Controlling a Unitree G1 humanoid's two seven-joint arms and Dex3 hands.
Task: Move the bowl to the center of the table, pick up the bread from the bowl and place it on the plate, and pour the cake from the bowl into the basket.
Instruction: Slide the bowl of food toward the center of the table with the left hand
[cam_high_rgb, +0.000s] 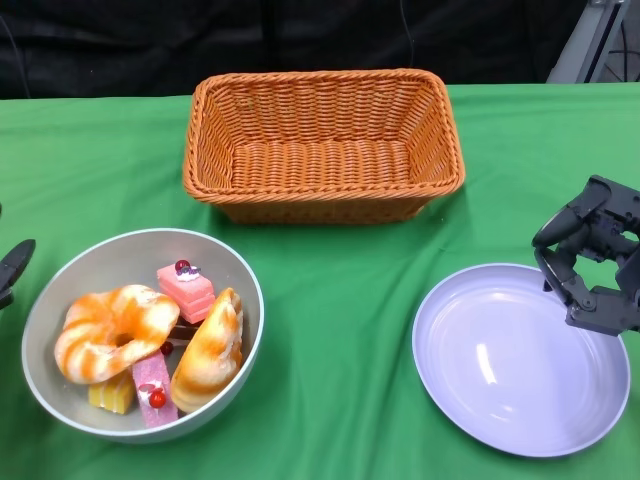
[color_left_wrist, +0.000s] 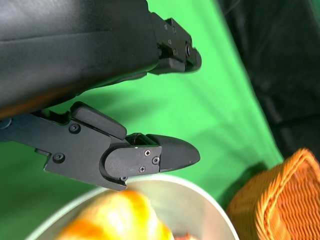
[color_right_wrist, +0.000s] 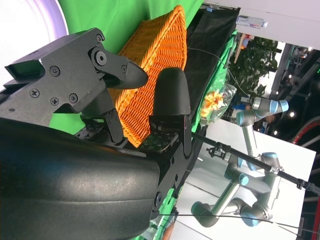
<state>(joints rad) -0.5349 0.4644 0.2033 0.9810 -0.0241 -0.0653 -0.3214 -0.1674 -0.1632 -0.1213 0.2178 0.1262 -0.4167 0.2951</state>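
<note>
A grey bowl (cam_high_rgb: 120, 258) sits at the near left of the green table. It holds a ring-shaped bread (cam_high_rgb: 112, 330), a long bread roll (cam_high_rgb: 210, 350) and pink cake pieces (cam_high_rgb: 185, 285) with a yellow one. The empty lavender plate (cam_high_rgb: 520, 360) lies at the near right. An empty wicker basket (cam_high_rgb: 322, 145) stands at the back centre. My left hand (cam_high_rgb: 12, 268) is just left of the bowl, open; in the left wrist view its fingers (color_left_wrist: 150, 155) hover over the bowl rim (color_left_wrist: 210, 205). My right hand (cam_high_rgb: 592, 255) hangs above the plate's right edge, shut and empty.
Green cloth (cam_high_rgb: 340, 300) lies bare between bowl and plate. A black curtain backs the table. The right wrist view shows the basket (color_right_wrist: 150, 65) beyond my fingers (color_right_wrist: 170, 100), and grey robot arms (color_right_wrist: 250, 165) off the table.
</note>
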